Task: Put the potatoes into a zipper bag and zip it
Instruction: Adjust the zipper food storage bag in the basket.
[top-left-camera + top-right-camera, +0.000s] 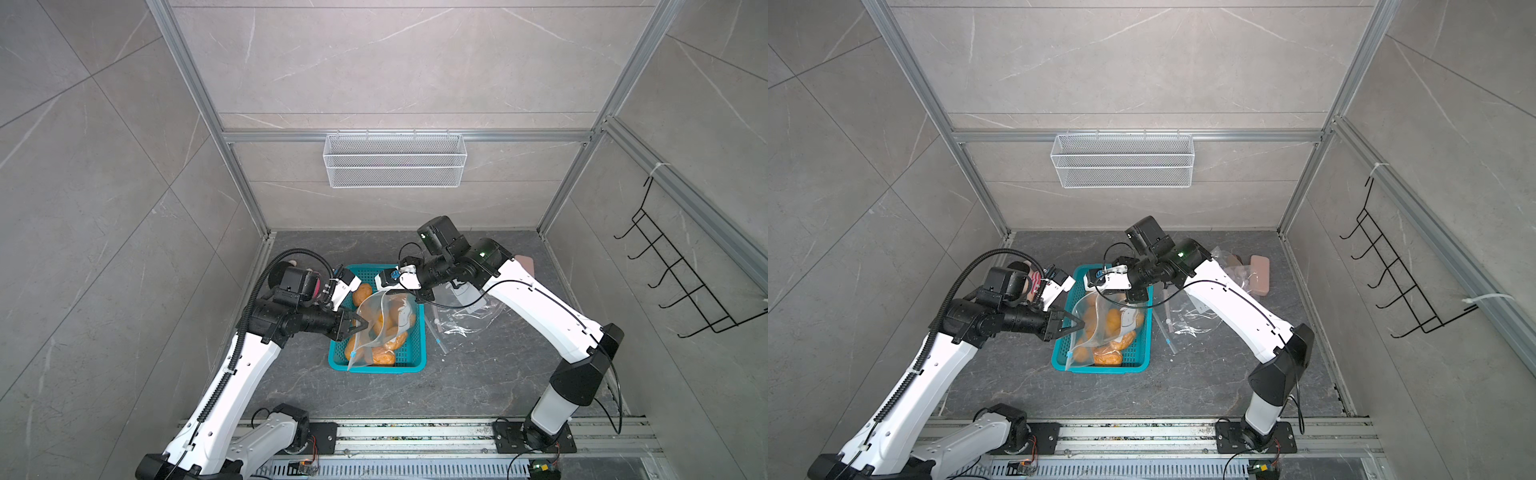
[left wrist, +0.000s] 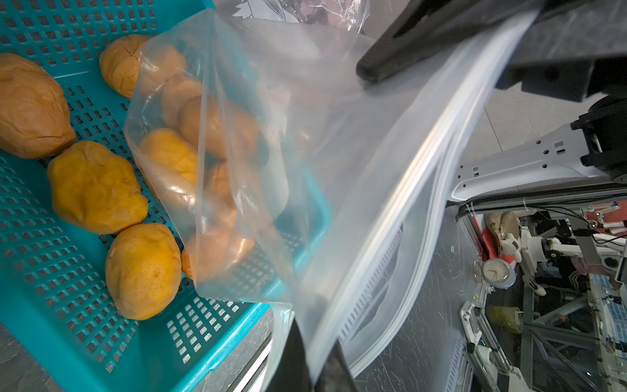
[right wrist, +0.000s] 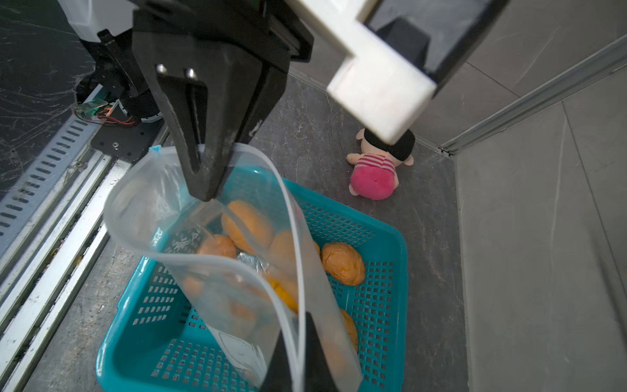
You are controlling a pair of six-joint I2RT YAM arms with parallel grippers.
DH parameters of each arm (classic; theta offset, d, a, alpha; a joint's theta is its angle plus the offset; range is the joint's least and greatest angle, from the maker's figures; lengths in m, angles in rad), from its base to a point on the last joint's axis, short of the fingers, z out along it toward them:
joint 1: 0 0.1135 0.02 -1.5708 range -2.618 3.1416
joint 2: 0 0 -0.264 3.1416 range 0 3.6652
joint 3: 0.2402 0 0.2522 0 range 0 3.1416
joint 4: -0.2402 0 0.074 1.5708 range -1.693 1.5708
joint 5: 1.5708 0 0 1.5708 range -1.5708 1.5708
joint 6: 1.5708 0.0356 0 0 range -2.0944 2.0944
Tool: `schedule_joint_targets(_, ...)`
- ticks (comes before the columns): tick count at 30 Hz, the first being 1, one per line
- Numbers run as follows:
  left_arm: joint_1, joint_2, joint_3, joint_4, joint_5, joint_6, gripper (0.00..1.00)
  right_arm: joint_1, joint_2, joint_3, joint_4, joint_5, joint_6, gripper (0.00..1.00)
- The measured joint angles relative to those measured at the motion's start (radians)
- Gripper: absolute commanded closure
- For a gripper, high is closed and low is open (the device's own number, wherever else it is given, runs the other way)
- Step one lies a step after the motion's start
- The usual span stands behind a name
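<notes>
Your left gripper (image 3: 203,185) pinched one rim of the zipper bag (image 3: 217,298), your right gripper (image 3: 305,359) the opposite rim, the mouth gaping. Potatoes (image 3: 342,263) lay in the teal basket (image 3: 403,261) below, a pink doll (image 3: 373,176) on the tabletop (image 3: 322,129) beyond.

grey marble-look tile walls (image 1: 395,62) w/ alu rails (image 1: 407,136) stood round; white mesh basket (image 1: 395,160) hung mid-frame; black wire hook rack (image 1: 685,266) at right; dark stone floor (image 1: 457,374) lay below, evenly lit.

This is looking like a robot lab booth. Grey tile walls (image 1: 83,208) in metal frames (image 1: 270,137) are standing around, and 2 robot arms (image 1: 245,374) are sitting on a rail (image 1: 415,432) at the bottom.
</notes>
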Motion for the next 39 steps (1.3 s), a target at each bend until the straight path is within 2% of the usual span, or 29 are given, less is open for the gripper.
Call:
schedule_joint_targets(1, 0.0, 0.0, 0.0, 0.0, -0.009, -0.005, 0.55, -0.002, -0.008, -0.018, 0.014, 0.005, 0.008, 1.0)
schedule_joint_targets(3, 0.0, 0.0, 0.001, 0.001, -0.036, -0.003, 0.31, -0.009, -0.027, -0.055, 0.046, 0.02, 0.036, 1.0)
schedule_joint_targets(4, 0.0, -0.002, 0.001, 0.001, -0.051, -0.005, 0.24, -0.017, -0.038, -0.074, 0.066, 0.027, 0.058, 1.0)
schedule_joint_targets(6, 0.0, -0.016, 0.0, 0.008, -0.099, -0.013, 0.18, -0.043, -0.06, -0.109, 0.108, 0.034, 0.121, 1.0)
schedule_joint_targets(11, 0.0, -0.175, -0.076, 0.094, -0.193, -0.023, 0.12, -0.158, -0.14, -0.241, 0.246, 0.027, 0.316, 1.0)
schedule_joint_targets(16, 0.0, -0.377, -0.224, 0.2, -0.188, -0.005, 0.11, -0.228, -0.209, -0.389, 0.363, -0.005, 0.482, 1.0)
schedule_joint_targets(20, 0.0, -0.43, -0.335, 0.303, -0.161, -0.004, 0.12, -0.234, -0.212, -0.418, 0.412, -0.005, 0.581, 1.0)
schedule_joint_targets(23, 0.0, -0.448, -0.42, 0.393, -0.124, -0.021, 0.15, -0.234, -0.212, -0.418, 0.44, -0.013, 0.628, 1.0)
schedule_joint_targets(27, 0.0, -0.459, -0.474, 0.461, -0.107, -0.043, 0.25, -0.234, -0.211, -0.418, 0.459, -0.026, 0.661, 1.0)
schedule_joint_targets(30, 0.0, -0.458, -0.474, 0.496, -0.114, -0.055, 0.41, -0.234, -0.211, -0.418, 0.467, -0.031, 0.676, 1.0)
schedule_joint_targets(35, 0.0, -0.434, -0.469, 0.522, -0.135, -0.087, 0.87, -0.234, -0.211, -0.42, 0.476, -0.034, 0.693, 1.0)
schedule_joint_targets(37, 0.0, -0.431, -0.469, 0.523, -0.142, -0.092, 0.99, -0.234, -0.211, -0.423, 0.477, -0.034, 0.696, 1.0)
schedule_joint_targets(39, 0.0, -0.431, -0.469, 0.521, -0.146, -0.092, 1.0, -0.234, -0.211, -0.427, 0.477, -0.034, 0.697, 1.0)
